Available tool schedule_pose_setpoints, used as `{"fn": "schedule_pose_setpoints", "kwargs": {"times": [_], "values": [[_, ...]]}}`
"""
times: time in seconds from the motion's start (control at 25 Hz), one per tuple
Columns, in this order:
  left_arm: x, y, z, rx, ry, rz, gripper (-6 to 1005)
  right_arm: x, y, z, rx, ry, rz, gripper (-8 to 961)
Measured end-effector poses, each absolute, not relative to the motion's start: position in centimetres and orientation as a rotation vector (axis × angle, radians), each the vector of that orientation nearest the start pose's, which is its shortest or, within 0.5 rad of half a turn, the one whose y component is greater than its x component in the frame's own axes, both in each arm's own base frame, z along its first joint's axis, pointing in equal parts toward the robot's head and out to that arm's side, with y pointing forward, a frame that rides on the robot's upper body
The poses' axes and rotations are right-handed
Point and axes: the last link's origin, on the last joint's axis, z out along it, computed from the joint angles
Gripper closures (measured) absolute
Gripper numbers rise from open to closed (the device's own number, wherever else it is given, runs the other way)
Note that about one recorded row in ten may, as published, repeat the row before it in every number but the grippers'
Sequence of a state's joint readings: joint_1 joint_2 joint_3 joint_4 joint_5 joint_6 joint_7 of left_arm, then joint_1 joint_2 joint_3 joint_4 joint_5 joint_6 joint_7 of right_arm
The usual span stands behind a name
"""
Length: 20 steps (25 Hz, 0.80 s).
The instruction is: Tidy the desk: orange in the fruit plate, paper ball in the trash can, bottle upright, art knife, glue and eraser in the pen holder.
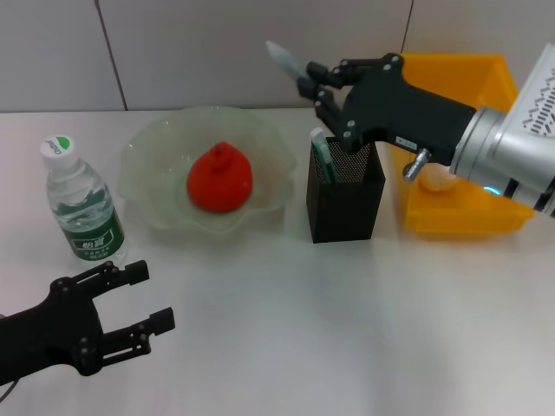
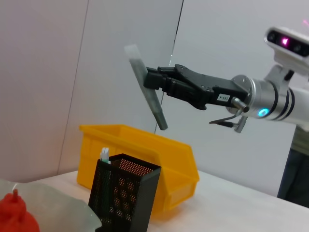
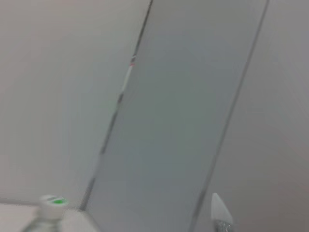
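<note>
Head view: my right gripper (image 1: 314, 87) pinches the art knife (image 1: 284, 59), seemingly tilted, pen holder (image 1: 344, 192) directly below my fingertips.

One bottle (image 1: 82, 207), one orange (image 1: 220, 178), one plate (image 1: 143, 186), one mesh holder (image 1: 344, 192), one yellow bin (image 1: 494, 71), one paper ball (image 1: 436, 178), one knife (image 1: 283, 58).

My desk (image 1: 286, 329) is a plain white tabletop. On it, from my left: the bottle (image 1: 82, 208) standing upright, the fruit plate (image 1: 147, 186), the pen holder (image 1: 345, 192) just beside the plate, then the trash can (image 1: 473, 217) at my far right.
</note>
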<state>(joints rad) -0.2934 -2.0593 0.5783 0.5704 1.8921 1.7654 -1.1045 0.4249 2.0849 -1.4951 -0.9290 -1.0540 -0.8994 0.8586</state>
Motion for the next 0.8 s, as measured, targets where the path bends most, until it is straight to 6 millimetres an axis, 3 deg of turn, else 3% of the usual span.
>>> {"fn": "schedule_pose_setpoints", "kwargs": {"times": [0.4, 0.8], "values": [[-31.0, 26.0, 1.2, -2.553, -0.697, -0.957, 197, 19.8, 38.3, -3.0, -2.058, -0.076, 0.891, 829], [-30.1, 27.6, 1.0, -2.555, -0.726, -0.959, 197, 20.4, 38.2, -5.3, -2.165, 0.003, 0.85, 830]]}}
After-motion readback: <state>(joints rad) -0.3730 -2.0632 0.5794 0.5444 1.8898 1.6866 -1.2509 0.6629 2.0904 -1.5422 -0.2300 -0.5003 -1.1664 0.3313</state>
